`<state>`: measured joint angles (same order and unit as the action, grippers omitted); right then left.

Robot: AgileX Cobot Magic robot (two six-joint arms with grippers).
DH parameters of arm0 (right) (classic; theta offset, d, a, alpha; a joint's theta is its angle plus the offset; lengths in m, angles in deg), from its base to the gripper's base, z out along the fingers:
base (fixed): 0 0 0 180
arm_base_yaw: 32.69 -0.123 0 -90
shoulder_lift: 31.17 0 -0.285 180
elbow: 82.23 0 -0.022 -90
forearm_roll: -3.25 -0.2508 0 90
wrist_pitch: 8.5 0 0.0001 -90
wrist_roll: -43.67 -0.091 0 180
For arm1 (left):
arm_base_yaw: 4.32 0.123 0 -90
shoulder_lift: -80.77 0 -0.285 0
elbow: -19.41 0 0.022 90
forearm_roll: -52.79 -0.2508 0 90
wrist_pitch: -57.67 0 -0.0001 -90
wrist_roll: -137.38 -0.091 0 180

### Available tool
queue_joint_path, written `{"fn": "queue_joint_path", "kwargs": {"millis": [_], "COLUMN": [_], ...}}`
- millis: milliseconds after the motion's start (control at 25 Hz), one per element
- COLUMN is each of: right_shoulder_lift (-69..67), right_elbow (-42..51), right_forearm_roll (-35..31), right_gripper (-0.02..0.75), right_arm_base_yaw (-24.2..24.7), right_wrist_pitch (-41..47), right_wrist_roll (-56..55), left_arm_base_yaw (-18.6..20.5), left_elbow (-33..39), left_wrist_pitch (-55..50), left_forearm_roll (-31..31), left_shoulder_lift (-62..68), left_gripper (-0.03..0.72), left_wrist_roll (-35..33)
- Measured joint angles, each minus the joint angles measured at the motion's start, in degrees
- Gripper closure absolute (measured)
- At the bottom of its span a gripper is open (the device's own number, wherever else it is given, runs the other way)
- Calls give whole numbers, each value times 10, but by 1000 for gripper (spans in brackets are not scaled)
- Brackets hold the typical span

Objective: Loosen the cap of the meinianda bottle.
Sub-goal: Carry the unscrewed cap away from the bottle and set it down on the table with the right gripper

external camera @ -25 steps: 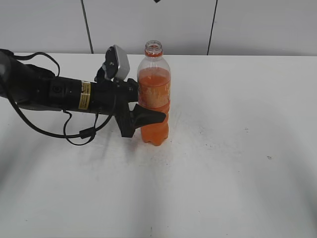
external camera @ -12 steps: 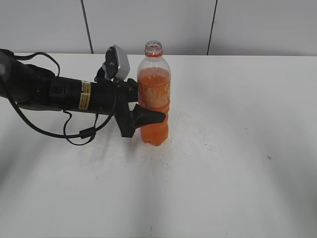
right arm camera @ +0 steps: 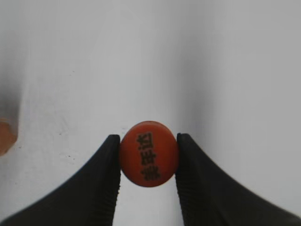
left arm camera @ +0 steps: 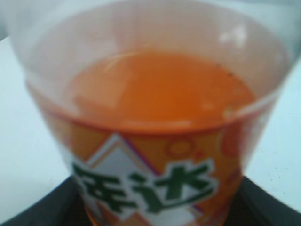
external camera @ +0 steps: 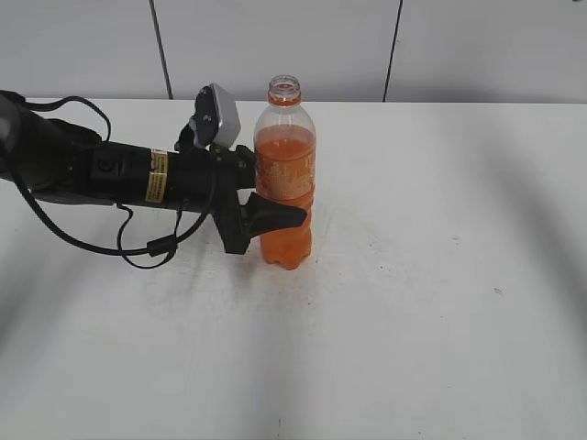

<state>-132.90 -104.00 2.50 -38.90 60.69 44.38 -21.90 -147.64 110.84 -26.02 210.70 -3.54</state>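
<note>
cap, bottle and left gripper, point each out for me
cap (right arm camera: 148,153): right wrist view, its printed top, held between the right gripper's fingers.
bottle (external camera: 285,170): exterior view, its label band.
left gripper (external camera: 272,215): exterior view, shut on the bottle's lower body.

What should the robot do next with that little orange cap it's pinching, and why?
Probably lower the cap and set it on the table. The right gripper holds it clear of the bottle, whose neck is open, while the left gripper steadies the bottle.
</note>
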Motion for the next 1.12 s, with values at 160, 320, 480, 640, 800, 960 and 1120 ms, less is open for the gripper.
{"fn": "queue_joint_path", "kwargs": {"millis": [160, 320, 480, 640, 800, 960, 1120], "right_shoulder_lift": [21, 22, 22, 19, -13, -53, -86], "right_elbow": [92, 185, 282, 364, 400, 402, 402], "right_forearm_roll": [-21, -56, -71, -101, -114, -150, -154], "right_gripper": [464, 464, 464, 464, 464, 464, 464], "right_arm_base_yaw": [51, 84, 87, 87, 87, 85, 63], "right_wrist_pitch": [-42, -105, -193, -281, -315, -332, -363], "right_wrist_roll": [18, 52, 72, 99, 111, 156, 175], "left_arm_base_yaw": [0, 0, 0, 0, 0, 0, 0], "left_elbow": [0, 0, 0, 0, 0, 0, 0], "left_wrist_pitch": [0, 0, 0, 0, 0, 0, 0], "left_forearm_roll": [0, 0, 0, 0, 0, 0, 0], "left_shoulder_lift": [0, 0, 0, 0, 0, 0, 0], "left_gripper": [263, 263, 263, 263, 263, 263, 263], "left_wrist_roll": [0, 0, 0, 0, 0, 0, 0]}}
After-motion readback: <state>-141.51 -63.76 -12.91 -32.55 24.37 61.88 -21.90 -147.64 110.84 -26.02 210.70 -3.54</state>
